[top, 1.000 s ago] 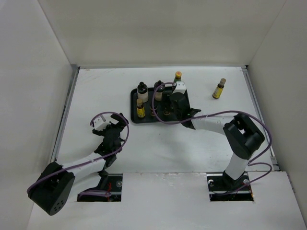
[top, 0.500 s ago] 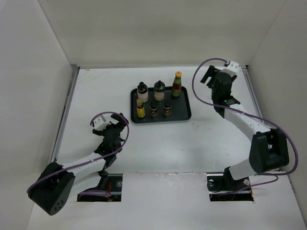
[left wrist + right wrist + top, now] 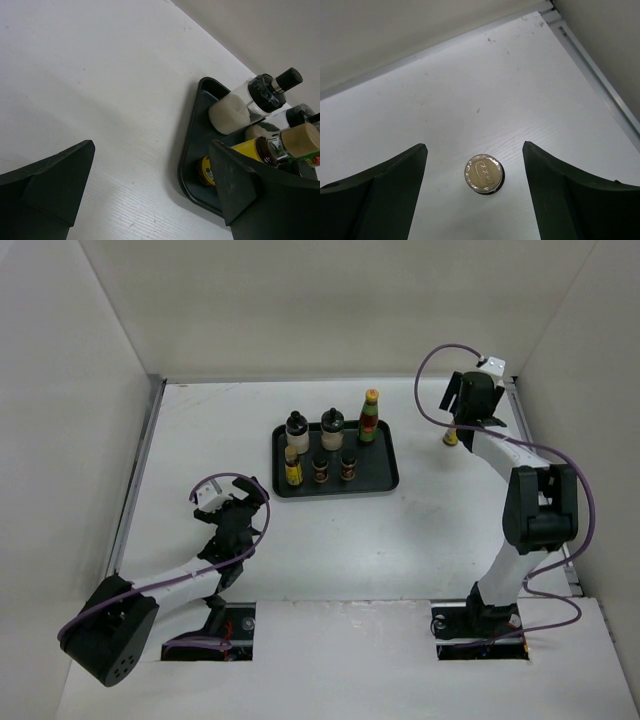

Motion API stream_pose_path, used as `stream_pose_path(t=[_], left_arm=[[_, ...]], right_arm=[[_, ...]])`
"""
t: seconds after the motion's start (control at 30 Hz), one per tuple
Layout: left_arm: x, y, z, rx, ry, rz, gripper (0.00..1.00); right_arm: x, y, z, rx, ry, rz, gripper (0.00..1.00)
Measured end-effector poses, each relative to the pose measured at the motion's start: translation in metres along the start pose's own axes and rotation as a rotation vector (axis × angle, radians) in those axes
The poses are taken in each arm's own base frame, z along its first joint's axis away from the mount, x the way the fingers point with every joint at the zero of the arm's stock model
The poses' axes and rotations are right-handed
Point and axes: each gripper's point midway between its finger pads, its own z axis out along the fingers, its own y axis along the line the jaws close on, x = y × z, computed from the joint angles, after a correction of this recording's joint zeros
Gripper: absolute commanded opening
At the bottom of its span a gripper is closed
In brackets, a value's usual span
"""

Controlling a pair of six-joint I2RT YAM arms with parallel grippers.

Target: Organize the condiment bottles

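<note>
Last slim bottle (image 3: 483, 174) stands alone on the table (image 3: 395, 100), well right of the tray (image 3: 385, 480), directly under my right claw (image 3: 474, 155), fingers spread, holding nothing. Risk: descending skewed, a finger clips its top and topples it. Left claw (image 3: 150, 175) idle, also spread. A second ago I hung over the tray.
</note>
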Motion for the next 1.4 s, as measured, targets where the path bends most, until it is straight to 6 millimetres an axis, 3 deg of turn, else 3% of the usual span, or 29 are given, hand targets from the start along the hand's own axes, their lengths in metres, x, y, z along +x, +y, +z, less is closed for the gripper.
stream_pose_path(t=[0.23,0.37,0.47,0.57,0.63,0.73,0.87,1.03,1.2,1.4], left_arm=[[0.0,0.0,0.0,0.0,0.001,0.0,1.0],[0.001,0.0,0.0,-0.001,0.003,0.003,1.0],[0.001,0.001,0.0,-0.001,0.003,0.003,1.0],[0.002,0.001,0.0,-0.003,0.006,0.007,1.0],[0.002,0.001,0.0,-0.003,0.005,0.006,1.0],[0.002,0.001,0.0,-0.003,0.006,0.007,1.0],[0.002,0.001,0.0,-0.001,0.007,0.006,1.0],[0.004,0.001,0.0,0.0,0.012,0.01,1.0],[0.004,0.001,0.0,0.001,0.013,0.01,1.0],[0.004,-0.001,0.0,0.008,0.015,0.006,1.0]], right_arm=[[0.03,-0.01,0.012,0.016,0.083,-0.028,0.6],[0.036,-0.01,0.015,0.017,0.098,-0.035,0.41],[0.036,-0.012,0.015,0.025,0.096,-0.033,0.36],[0.037,-0.012,0.003,0.027,0.087,-0.036,0.35],[0.039,-0.01,-0.017,0.017,0.082,-0.043,0.35],[0.032,0.013,-0.057,-0.055,0.049,-0.037,0.35],[0.02,0.071,-0.114,-0.234,-0.01,-0.006,0.36],[0.041,0.136,-0.16,-0.422,0.004,-0.022,0.36],[0.075,0.163,-0.17,-0.483,0.057,-0.077,0.37],[0.104,0.167,-0.161,-0.469,0.103,-0.13,0.39]])
